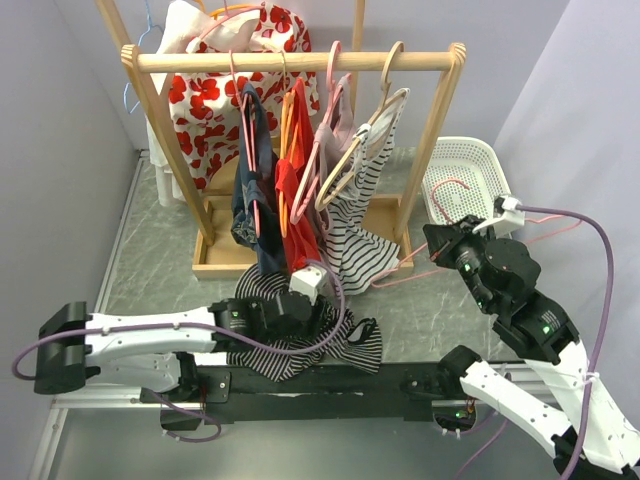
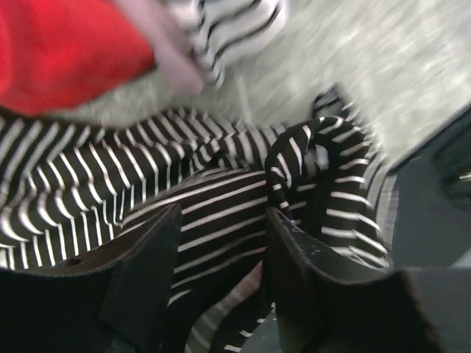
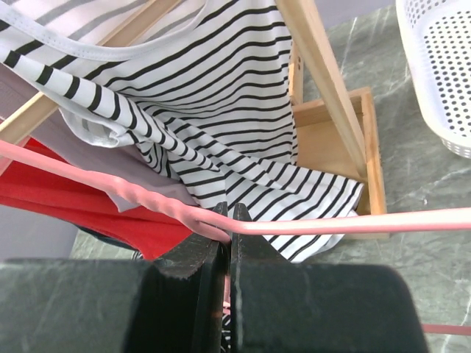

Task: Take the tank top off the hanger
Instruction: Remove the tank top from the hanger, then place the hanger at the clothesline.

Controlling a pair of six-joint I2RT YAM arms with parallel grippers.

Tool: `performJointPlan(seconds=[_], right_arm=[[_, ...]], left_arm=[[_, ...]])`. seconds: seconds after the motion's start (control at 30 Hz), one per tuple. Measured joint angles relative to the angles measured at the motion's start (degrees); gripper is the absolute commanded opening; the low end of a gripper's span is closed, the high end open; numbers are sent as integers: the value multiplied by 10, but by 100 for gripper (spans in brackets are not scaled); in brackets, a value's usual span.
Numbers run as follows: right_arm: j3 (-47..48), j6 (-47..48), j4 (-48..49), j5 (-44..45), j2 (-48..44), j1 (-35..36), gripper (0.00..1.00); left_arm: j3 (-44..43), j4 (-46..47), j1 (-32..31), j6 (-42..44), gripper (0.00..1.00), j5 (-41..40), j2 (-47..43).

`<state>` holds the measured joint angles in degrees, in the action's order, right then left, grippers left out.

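Observation:
The black tank top with thin white stripes [image 1: 335, 352] lies crumpled on the table near its front edge, off the hanger. My left gripper [image 1: 305, 322] hovers just over it. In the left wrist view its fingers [image 2: 223, 220] stand apart, open, with the striped cloth [image 2: 110, 184] spread below and between them, not pinched. My right gripper [image 1: 437, 245] is shut on the thin pink hanger [image 1: 400, 270], holding it to the right of the rack. The right wrist view shows the hanger's wire [image 3: 353, 220] clamped between the closed jaws [image 3: 229, 220].
The wooden clothes rack [image 1: 300, 62] stands behind, hung with several garments, among them a red one [image 1: 295, 225] and a white striped one [image 1: 350, 240]. A white perforated basket [image 1: 465, 170] sits at the right. A black rail [image 1: 330, 382] runs along the near edge.

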<state>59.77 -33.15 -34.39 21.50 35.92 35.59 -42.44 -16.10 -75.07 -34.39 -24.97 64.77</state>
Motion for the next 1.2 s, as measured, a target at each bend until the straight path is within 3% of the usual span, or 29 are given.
performJointPlan(seconds=[0.03,0.23,0.3,0.47,0.53,0.8,1.0,1.2], right_arm=[[0,0,-2,1,-3,0,0],[0,-2,-11,1,-14,0,0],[1,-2,-14,1,-14,0,0],[2,-2,-25,1,-16,0,0],[2,-2,-28,1,-17,0,0],[2,-10,-34,1,-18,0,0],[-1,-37,-17,-54,-16,0,0],[-13,-80,19,-149,-7,0,0]], left_arm=[[6,1,0,-8,44,0,12],[23,40,0,-34,30,31,151],[22,59,0,-38,36,38,204],[-14,51,-5,-32,69,32,212],[-36,34,-5,-24,80,30,202],[-95,29,-5,17,89,14,6],[-27,140,-6,82,89,56,-135],[6,203,-6,132,87,116,-118]])
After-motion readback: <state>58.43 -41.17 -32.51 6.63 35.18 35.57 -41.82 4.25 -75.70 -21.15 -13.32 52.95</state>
